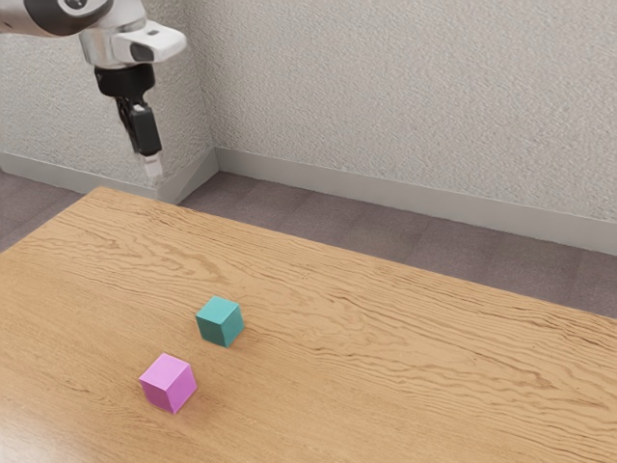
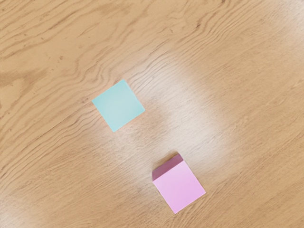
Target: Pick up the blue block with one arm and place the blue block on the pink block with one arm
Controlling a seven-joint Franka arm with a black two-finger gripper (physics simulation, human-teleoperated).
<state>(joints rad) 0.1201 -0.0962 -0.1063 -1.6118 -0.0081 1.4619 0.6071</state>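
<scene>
Two blocks sit apart on the tabletop [image 1: 405, 357]: blue block [image 1: 220, 321] [image 2: 118, 105] just beyond pink block [image 1: 168, 382] [image 2: 179, 186], untouched. Our gripper [image 1: 152, 170] hangs high, far left; open or closed, we cannot tell.

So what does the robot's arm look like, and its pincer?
The arm has smooth, rounded white shells with a dark grey band at the joint. Its last part is a white, boxy piece with a small dark panel on the side. Below that is the pincer: black, narrow and blocky, ending in a pale tip. No cables show.
</scene>
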